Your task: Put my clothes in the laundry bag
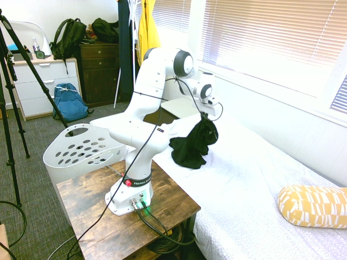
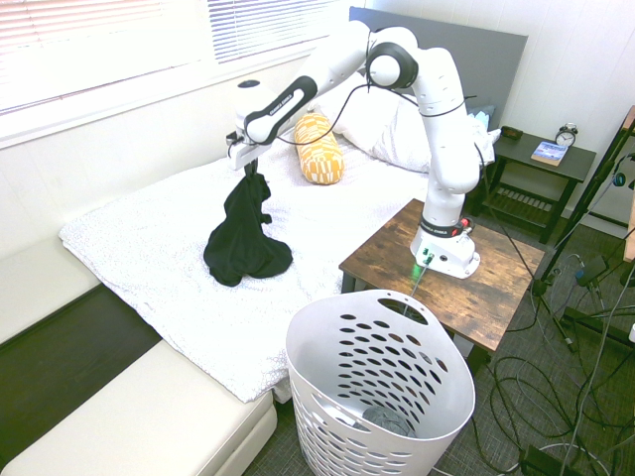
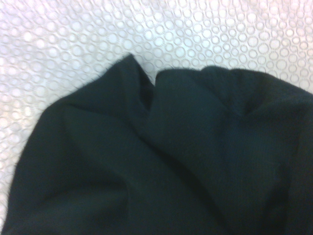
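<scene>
My clothes, a plain black garment (image 1: 194,142) (image 2: 243,238) (image 3: 161,166), hang in a bunch from my gripper (image 1: 204,115) (image 2: 248,171), which is shut on the top of the fabric. The lower folds still rest on the white bedspread (image 1: 255,184) (image 2: 149,248). The laundry bag, a white plastic basket with oval holes (image 1: 81,151) (image 2: 382,382), stands on the floor beside the wooden table, away from the garment. In the wrist view the black cloth fills most of the picture over the dotted bedspread (image 3: 195,34).
The arm stands on a wooden side table (image 1: 92,211) (image 2: 496,278) between bed and basket. A yellow patterned pillow (image 1: 314,205) (image 2: 319,149) lies on the bed. A blue backpack (image 1: 69,103), dressers and a hanging yellow jacket (image 1: 146,30) are across the room.
</scene>
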Motion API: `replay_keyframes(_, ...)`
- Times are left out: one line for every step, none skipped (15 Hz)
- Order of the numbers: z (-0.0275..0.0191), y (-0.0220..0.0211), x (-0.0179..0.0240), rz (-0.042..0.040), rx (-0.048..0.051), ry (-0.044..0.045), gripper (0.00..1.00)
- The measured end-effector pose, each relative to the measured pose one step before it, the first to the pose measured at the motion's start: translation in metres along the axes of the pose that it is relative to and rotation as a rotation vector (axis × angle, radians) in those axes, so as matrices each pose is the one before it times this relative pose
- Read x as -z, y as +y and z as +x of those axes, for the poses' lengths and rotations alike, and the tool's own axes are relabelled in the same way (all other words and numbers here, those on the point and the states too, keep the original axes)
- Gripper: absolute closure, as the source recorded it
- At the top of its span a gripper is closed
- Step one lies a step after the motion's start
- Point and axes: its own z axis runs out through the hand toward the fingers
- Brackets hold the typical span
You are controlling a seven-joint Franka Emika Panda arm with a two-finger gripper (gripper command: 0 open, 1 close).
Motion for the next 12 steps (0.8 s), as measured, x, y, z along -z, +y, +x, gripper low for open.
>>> replay_keyframes(-0.01083, -0.00361, 0.03792, 0.00058, 0.02104, 0.01631, 1.00)
replay_keyframes(-0.01329, -0.00223, 0.03820, -0.00249, 0.01658, 0.01847, 1.00)
replay_keyframes(-0.01580, -0.00078, 0.03955, -0.00050, 0.01295, 0.01933, 1.00)
replay_keyframes(-0.01851, 0.00129, 0.04031, 0.00226, 0.01431, 0.01444, 1.00)
replay_keyframes(-0.02049, 0.00347, 0.03714, 0.00152, 0.02070, 0.00998, 1.00)
replay_keyframes(-0.02514, 0.00524, 0.03703, -0.00291, 0.02319, 0.01417, 1.00)
replay_keyframes(-0.02834, 0.00459, 0.03375, 0.00015, 0.02849, 0.01046, 1.00)
replay_keyframes(-0.02966, 0.00197, 0.02762, 0.00084, 0.03324, 0.01213, 1.00)
replay_keyframes(-0.02852, 0.00028, 0.02111, -0.00147, 0.03546, 0.01114, 1.00)
replay_keyframes(-0.02732, -0.00229, 0.01448, -0.00360, 0.03623, 0.00238, 1.00)
replay_keyframes(-0.02836, -0.00326, 0.01203, -0.00419, 0.03849, -0.00405, 1.00)
replay_keyframes(-0.03051, -0.00338, 0.01258, -0.00203, 0.04248, -0.00078, 1.00)
